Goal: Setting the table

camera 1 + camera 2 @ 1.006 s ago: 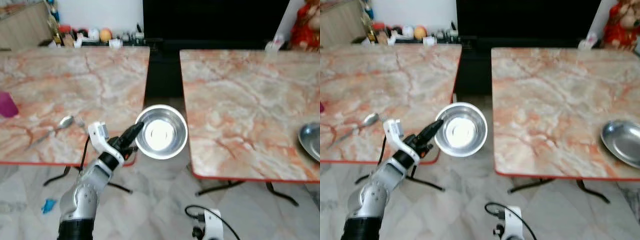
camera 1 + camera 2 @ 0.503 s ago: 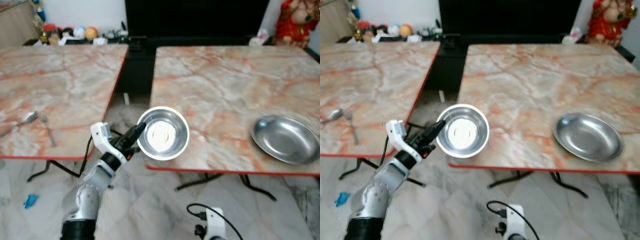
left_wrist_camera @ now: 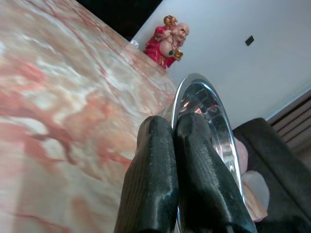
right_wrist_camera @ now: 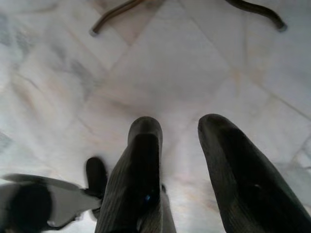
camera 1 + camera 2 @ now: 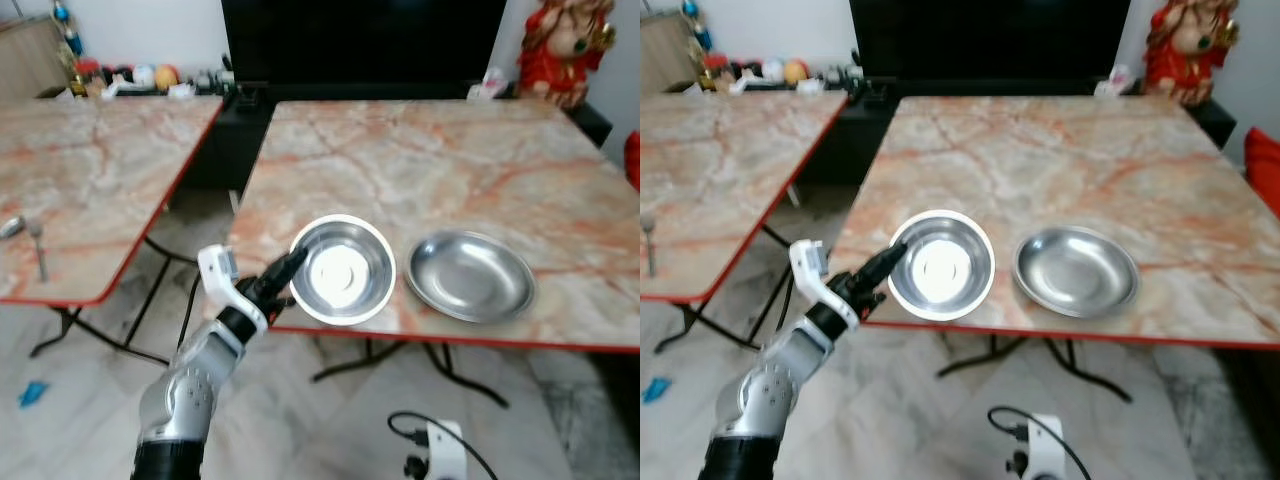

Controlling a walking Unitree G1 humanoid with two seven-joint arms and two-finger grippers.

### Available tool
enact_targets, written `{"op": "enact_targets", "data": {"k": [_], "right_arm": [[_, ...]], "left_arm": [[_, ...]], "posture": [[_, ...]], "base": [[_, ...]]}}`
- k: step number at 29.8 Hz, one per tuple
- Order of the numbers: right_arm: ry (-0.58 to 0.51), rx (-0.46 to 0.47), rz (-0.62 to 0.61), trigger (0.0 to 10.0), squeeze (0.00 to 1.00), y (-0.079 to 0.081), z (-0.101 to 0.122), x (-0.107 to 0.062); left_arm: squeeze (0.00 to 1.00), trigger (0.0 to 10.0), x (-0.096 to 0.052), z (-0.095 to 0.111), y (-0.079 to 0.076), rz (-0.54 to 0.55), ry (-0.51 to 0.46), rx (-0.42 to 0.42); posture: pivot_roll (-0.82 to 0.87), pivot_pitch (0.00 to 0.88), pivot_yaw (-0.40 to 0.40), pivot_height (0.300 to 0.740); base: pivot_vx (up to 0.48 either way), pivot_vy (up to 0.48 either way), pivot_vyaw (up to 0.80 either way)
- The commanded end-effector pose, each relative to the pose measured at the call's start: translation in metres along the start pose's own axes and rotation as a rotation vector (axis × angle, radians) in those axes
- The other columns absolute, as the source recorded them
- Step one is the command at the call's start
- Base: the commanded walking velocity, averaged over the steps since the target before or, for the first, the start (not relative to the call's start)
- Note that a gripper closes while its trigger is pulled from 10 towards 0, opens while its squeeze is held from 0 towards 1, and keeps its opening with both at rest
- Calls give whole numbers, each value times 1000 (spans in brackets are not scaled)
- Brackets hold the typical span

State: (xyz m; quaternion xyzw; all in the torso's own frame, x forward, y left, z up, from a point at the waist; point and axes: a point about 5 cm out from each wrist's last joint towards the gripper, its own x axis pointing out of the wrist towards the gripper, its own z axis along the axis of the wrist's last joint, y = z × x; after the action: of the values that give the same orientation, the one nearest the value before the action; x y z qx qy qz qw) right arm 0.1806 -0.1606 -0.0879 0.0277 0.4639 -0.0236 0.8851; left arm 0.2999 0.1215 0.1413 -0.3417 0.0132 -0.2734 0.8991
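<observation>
Left gripper (image 5: pixel 292 268) pinches the bowl (image 5: pixel 343 270) by its near-left rim, fingers clamped on it. Bowl sits over the table (image 5: pixel 420 160) front edge, just left of the plate (image 5: pixel 468 277), so placement is ahead-right. Right gripper (image 4: pixel 187 160) idle over floor, fingers apart.

A round, shiny steel bowl (image 5: pixel 343 270) is held with its mouth tilted toward the robot over the near edge of the marble table (image 5: pixel 420 160), its left rim pinched between the closed fingers of the left gripper (image 5: pixel 290 268). Just beside it, on the side away from the gripper, a shallow steel plate (image 5: pixel 469 276) is laid flat on the table, apart from the bowl.
</observation>
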Motion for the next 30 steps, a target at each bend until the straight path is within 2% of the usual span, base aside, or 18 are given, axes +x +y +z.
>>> {"op": "enact_targets", "data": {"k": [1, 13, 18, 30], "right_arm": [[3, 14, 20, 10000, 0, 10, -1, 0], [1, 16, 19, 10000, 0, 10, 0, 0], [3, 12, 18, 10000, 0, 9, -1, 0], [14, -10, 29, 10000, 0, 9, -5, -1]], "left_arm": [[0, 10000, -1, 6, 2, 11, -5, 21], [0, 10000, 0, 8, 3, 10, 3, 40], [0, 10000, -3, 6, 5, 19, 36, 77], [0, 10000, -7, 3, 5, 9, 38, 72]], "posture": [[58, 19, 14, 740], [54, 32, 17, 740], [65, 15, 11, 740], [73, 0, 8, 740]], "base": [[0, -401, 0], [0, -368, 0], [0, 0, 0], [0, 0, 0]]}}
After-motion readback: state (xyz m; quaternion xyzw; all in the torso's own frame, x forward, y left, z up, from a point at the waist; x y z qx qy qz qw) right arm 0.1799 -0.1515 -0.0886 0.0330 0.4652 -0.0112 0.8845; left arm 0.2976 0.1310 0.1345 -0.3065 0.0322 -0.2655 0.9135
